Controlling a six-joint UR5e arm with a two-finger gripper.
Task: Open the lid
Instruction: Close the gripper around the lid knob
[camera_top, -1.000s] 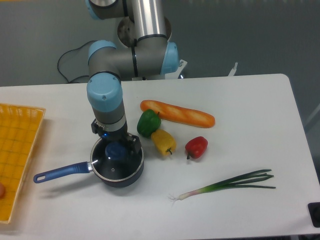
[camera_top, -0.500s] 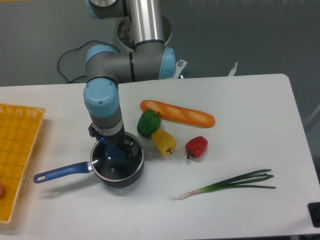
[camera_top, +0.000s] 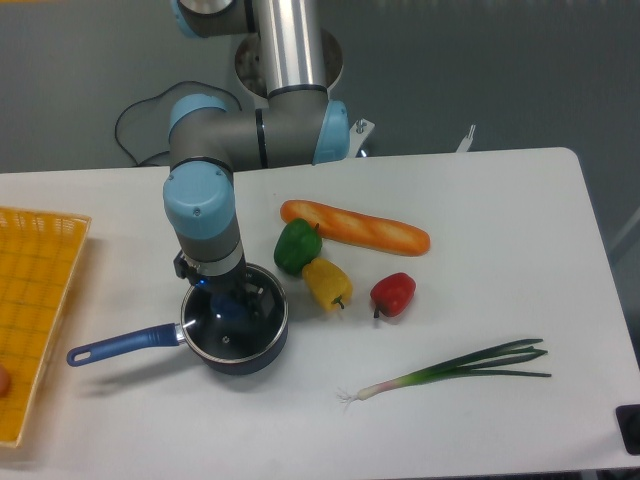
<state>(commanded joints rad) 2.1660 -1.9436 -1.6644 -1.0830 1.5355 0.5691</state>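
My gripper (camera_top: 232, 300) is down low over the pan, fingers straddling the blue knob at the middle of the lid (camera_top: 232, 325). From this angle my own wrist covers most of the fingers, so I cannot tell whether they are closed on the knob or only sitting beside it. I see a small blue light on the wrist, just above the glass.

The lid sits flat on the saucepan (camera_top: 235, 340), its metal rim lining up with the pan's edge all the way round, so it is on and not lifted. The pan's long blue handle (camera_top: 122, 343) runs out to the camera's left, pointing toward the yellow basket (camera_top: 35, 300) at the table's left edge.

Just to the camera's right of the pan, a green pepper (camera_top: 296, 246) stands close by. A yellow pepper (camera_top: 327, 283) touches it from below-right, and a red pepper (camera_top: 393, 293) sits a little apart beyond that. Behind the peppers lies a long bread loaf (camera_top: 355, 227), angled across the white table (camera_top: 480, 250). Nearer the front edge, well apart from the pan, a spring onion (camera_top: 450, 370) lies with its root end toward the pan.
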